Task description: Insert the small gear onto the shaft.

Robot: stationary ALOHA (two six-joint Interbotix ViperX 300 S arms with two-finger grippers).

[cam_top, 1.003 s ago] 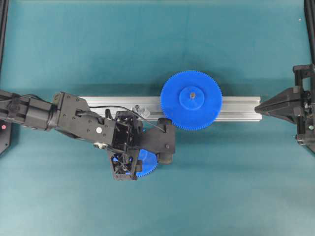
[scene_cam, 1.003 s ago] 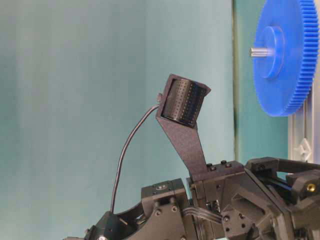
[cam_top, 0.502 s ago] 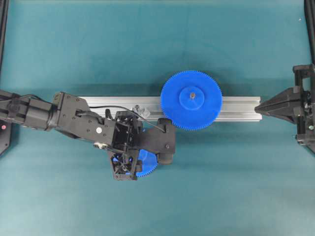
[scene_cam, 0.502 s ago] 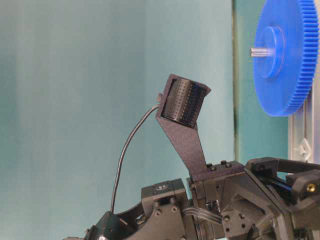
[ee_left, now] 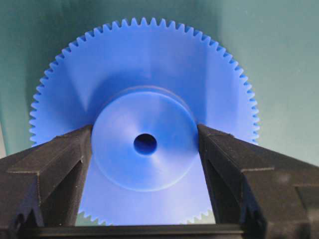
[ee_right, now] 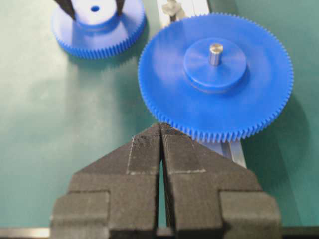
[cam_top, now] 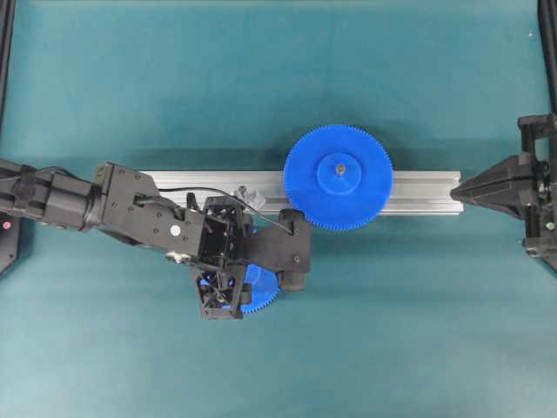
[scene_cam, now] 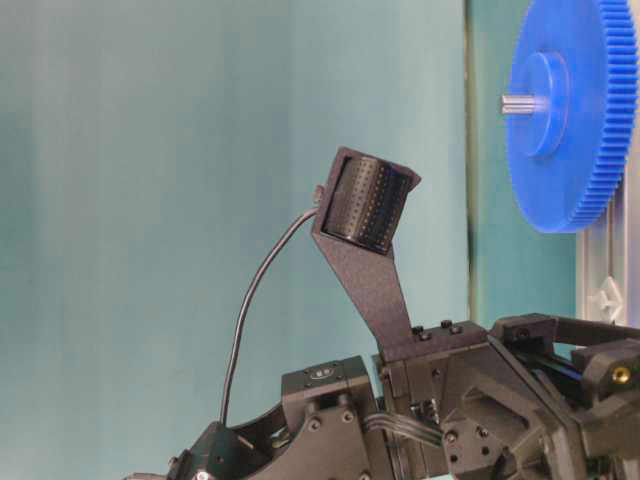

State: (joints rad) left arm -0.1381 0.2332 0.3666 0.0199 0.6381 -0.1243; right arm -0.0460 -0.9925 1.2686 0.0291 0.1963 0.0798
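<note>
1. One large gear [cam_top: 338,178] already sits on its own pin on the rail [cam_top: 426,193]; it needs nothing more.
2. Left gripper [ee_left: 145,149]: its fingers [ee_left: 60,159] pinch the small gear [ee_left: 144,144] by the hub, low on the bench [cam_top: 392,331]. Grasping seems done; lifting and inserting remain.
3. Right gripper [ee_right: 160,144] rests apart, fingers pressed together.
4. Shaft [cam_top: 245,193] stands bare on the rail, near the small gear.
</note>
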